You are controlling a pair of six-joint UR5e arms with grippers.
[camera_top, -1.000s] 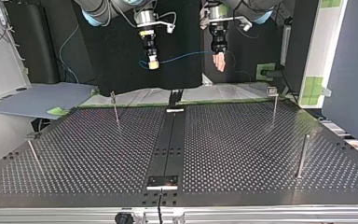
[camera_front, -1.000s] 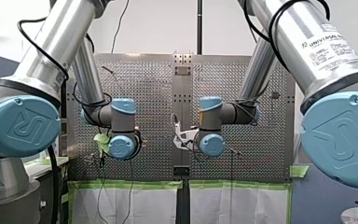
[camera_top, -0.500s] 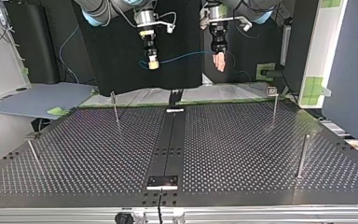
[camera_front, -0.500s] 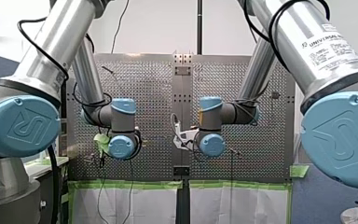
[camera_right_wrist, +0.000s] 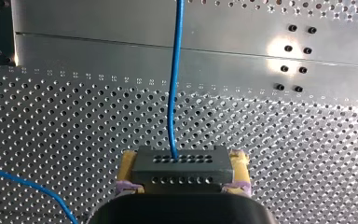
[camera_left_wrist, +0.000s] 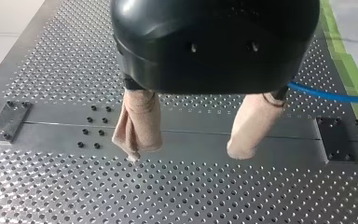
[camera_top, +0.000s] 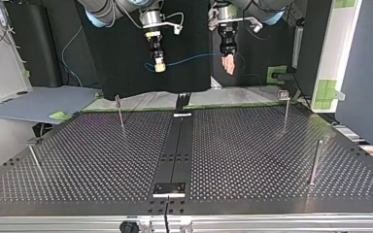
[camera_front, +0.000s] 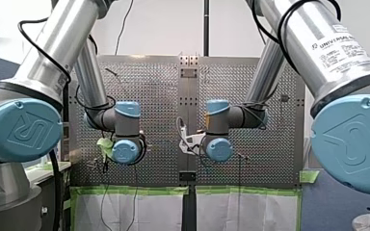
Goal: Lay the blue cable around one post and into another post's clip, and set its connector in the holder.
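Note:
In the right wrist view my right gripper [camera_right_wrist: 182, 164] is shut, its yellow pads clamping a dark grey connector block [camera_right_wrist: 179, 175]. The blue cable [camera_right_wrist: 172, 93] runs straight out of the block over the perforated table. In the top view the right gripper [camera_top: 159, 66] hangs high at the left, and the blue cable [camera_top: 194, 59] stretches across to my left gripper [camera_top: 228, 65]. In the left wrist view my left gripper [camera_left_wrist: 186, 151] stands open, with nothing between its beige fingers [camera_left_wrist: 140, 123]. The blue cable [camera_left_wrist: 328, 94] passes just behind one of those fingers.
Thin posts stand on the table [camera_top: 252, 160] in the top view: far left [camera_top: 120, 111], far right [camera_top: 286, 108], near right [camera_top: 315, 162] and near left [camera_top: 34, 162]. A small plate [camera_top: 170, 188] sits on the dark centre strip near the front edge.

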